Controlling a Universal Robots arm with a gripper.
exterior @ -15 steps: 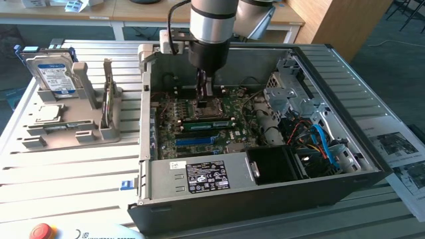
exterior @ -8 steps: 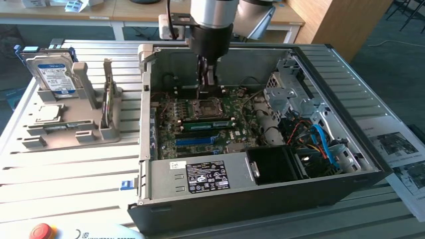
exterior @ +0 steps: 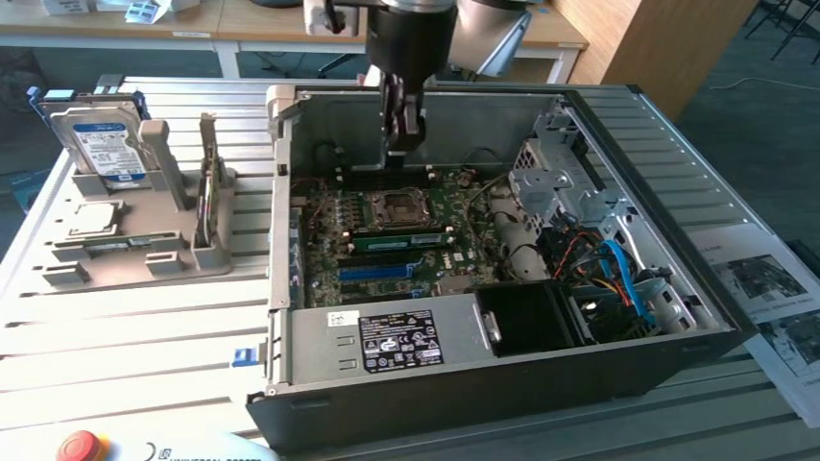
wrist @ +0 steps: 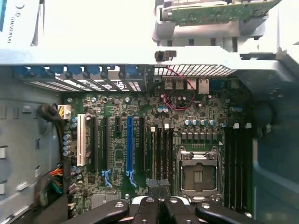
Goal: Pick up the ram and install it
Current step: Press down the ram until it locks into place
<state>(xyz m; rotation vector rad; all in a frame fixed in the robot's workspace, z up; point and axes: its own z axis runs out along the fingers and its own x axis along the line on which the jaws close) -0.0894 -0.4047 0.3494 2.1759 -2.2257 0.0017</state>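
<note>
My gripper [exterior: 405, 134] hangs inside the open PC case [exterior: 666, 240], above the motherboard [exterior: 384, 240], jaws pinched shut on nothing. The ram [exterior: 399, 241] lies in a slot just beside the CPU socket [exterior: 391, 206], at its 6 o'clock

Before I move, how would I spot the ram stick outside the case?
Start at the grey rack beside the open case, on the exterior view's left. The ram stands on edge at the rack's front: a long, low green board, unlike the boxy drive and flat square chip.
</note>
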